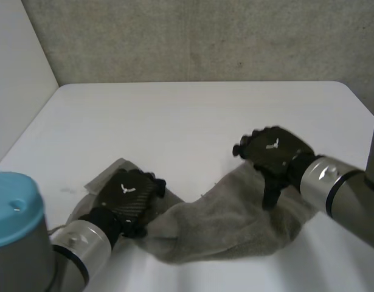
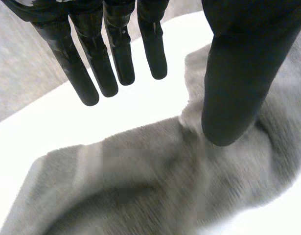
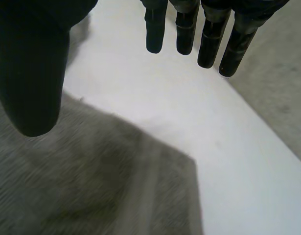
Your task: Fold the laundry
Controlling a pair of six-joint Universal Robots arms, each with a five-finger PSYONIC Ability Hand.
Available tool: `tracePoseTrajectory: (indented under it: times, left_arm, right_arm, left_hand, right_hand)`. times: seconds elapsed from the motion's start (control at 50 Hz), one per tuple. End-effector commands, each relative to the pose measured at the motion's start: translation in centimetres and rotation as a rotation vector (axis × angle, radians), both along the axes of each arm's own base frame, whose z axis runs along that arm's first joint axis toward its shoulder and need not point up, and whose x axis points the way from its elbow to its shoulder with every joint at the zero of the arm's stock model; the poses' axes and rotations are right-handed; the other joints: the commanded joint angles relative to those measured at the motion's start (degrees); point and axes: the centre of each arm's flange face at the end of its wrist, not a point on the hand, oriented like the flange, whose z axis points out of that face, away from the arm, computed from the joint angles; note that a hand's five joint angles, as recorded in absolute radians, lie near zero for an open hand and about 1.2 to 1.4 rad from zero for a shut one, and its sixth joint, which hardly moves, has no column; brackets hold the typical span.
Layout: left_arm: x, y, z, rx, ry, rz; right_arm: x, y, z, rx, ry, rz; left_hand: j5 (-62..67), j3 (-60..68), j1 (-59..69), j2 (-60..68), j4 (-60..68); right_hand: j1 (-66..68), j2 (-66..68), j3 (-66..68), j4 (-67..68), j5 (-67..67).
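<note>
Grey cloth [image 1: 229, 219] lies crumpled on the white table [image 1: 174, 121], close to the near edge, stretched between the two hands. Its left end sits under the left hand [image 1: 129, 194], with a flat corner poking out beside that hand. Its right part bunches up below the right hand [image 1: 275, 149].

Left wrist view: left hand [image 2: 238, 73] has straight fingers [image 2: 91, 63], spread well away from the thumb and holding nothing. The thumb hangs over the cloth [image 2: 140, 176] near a fold. The fingertips are over bare table [image 2: 140, 105] just past the cloth's edge. Cannot tell if the thumb tip touches the fabric.

Right wrist view: right hand [image 3: 30, 63] also has straight fingers [image 3: 209, 44], apart from the thumb, with nothing pinched. The thumb is over the cloth [image 3: 91, 186] and the fingertips are over bare table [image 3: 155, 107] beyond the cloth's edge and corner.

Head view: right hand is palm down, with the thumb pointing down toward the cloth's right side; contact is unclear. The left arm's light-blue cap [image 1: 13, 207] is at the near left. The grey right arm [image 1: 332, 182] comes in from the right. A grey wall [image 1: 205, 36] stands behind the table.
</note>
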Motion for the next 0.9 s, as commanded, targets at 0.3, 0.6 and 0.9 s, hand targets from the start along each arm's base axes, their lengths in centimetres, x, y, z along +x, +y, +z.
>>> tracePoseTrajectory:
  times: [0.3, 0.6, 0.9]
  left_arm:
    - [5.6, -0.8, 0.0, 0.092, 0.003, 0.218]
    - [5.3, 0.4, -2.0, 0.251, 0.100, 0.193]
    - [4.0, -0.9, -4.5, 0.357, 0.086, 0.196]
  right_arm:
    - [-0.4, -2.6, -1.3, 0.014, -0.047, -0.070]
    - [-0.3, -2.3, -2.8, 0.051, -0.031, -0.062]
    - [-0.3, -2.1, -3.5, 0.061, -0.025, -0.062]
  left_hand:
    - [12.07, 11.94, 11.87, 11.96, 11.97]
    - [8.03, 7.90, 7.83, 7.92, 7.94]
    - [10.72, 10.60, 10.52, 10.61, 10.63]
  right_hand:
    - [-0.37, -2.12, -0.34, -1.40, -0.59]
    - [-0.37, -2.12, -0.34, -1.40, -0.59]
    - [-0.37, -2.12, -0.34, -1.40, -0.59]
